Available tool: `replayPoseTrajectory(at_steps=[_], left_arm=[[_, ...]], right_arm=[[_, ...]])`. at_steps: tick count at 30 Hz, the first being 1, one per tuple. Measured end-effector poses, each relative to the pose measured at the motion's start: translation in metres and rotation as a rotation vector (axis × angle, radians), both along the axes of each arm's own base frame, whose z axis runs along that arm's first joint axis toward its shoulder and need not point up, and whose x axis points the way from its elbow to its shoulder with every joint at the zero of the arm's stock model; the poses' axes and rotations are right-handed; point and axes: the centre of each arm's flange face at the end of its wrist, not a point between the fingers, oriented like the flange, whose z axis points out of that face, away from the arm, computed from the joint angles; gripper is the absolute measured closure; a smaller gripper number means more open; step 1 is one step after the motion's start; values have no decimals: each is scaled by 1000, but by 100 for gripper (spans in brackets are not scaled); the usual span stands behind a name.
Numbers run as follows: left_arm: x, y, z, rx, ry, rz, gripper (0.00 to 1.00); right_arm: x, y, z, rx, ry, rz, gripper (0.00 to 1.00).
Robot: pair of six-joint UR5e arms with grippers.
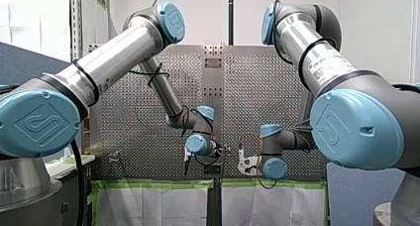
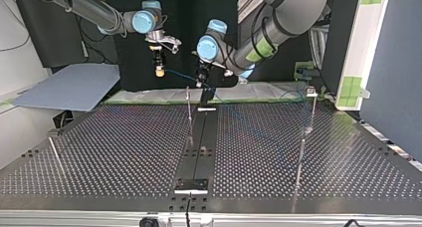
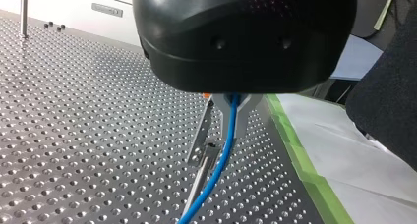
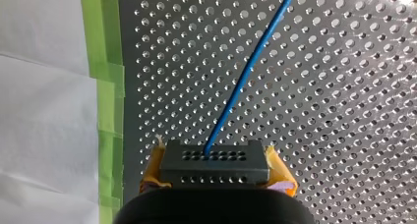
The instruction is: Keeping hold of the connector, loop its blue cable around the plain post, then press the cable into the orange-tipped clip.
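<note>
In the right wrist view a dark grey connector [image 4: 215, 160] with rows of holes sits between the yellow pads of my right gripper [image 4: 216, 174], which is shut on it. The blue cable [image 4: 251, 67] leaves it and runs off over the perforated table. My left gripper [image 3: 229, 133] has its metal fingers shut on the blue cable [image 3: 211, 180], just above the plate. A slim metal clip [image 3: 200, 140] with an orange tip stands right beside those fingers. In the top view my right gripper [image 2: 159, 71] and my left gripper [image 2: 201, 81] hang close together at the table's far edge.
A post with a pale head [image 3: 22, 13] stands far off across the plate. A thin post [image 2: 188, 105] and a second one [image 2: 311, 105] rise near the far edge. Green tape [image 3: 300, 160] and white sheeting [image 3: 364, 170] border the table. A black rail [image 2: 199, 147] runs down its middle.
</note>
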Motion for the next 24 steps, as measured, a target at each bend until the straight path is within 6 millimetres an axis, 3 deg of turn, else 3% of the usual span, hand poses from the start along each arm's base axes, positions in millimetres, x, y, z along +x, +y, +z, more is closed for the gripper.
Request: replayPoseTrajectory(at_steps=[5,24], left_arm=[[4,-3,-9,-40,-13,15,100],[23,-4,-3,-84,-68,52,100]], right_arm=[[-1,-9,3,-9,-9,1,100],[-7,-40,12,-36,-22,-12,100]])
